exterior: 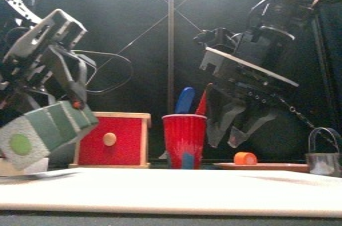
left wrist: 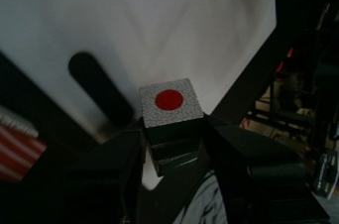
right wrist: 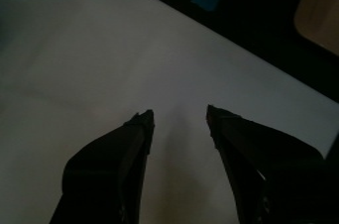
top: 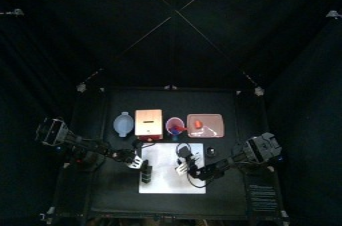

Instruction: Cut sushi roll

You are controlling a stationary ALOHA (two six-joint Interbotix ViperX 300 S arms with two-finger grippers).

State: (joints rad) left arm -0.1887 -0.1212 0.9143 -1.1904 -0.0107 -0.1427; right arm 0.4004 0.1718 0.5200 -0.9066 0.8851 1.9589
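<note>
A white board (top: 167, 177) lies at the table's front, also seen in the left wrist view (left wrist: 172, 15). In it is the handle slot (left wrist: 90, 81), a short dark gap close beside my left gripper (left wrist: 172, 119). That gripper is shut on the sushi roll, a grey block (left wrist: 169, 102) with a red dot on top. In the front view the block (exterior: 40, 138) hangs tilted at the left and shows a green dot. My right gripper (right wrist: 177, 119) hovers open over bare board (right wrist: 79, 50), nothing between its fingers. It hangs right of centre in the front view (exterior: 247, 130).
Behind the board stand a red box (exterior: 111, 140), a red cup (exterior: 185, 138) holding blue and red utensils, and a tray (top: 207, 123) with a small orange piece (exterior: 245, 158). A wire basket (exterior: 325, 153) sits at the far right. A bluish thing (top: 124, 123) lies left of the box.
</note>
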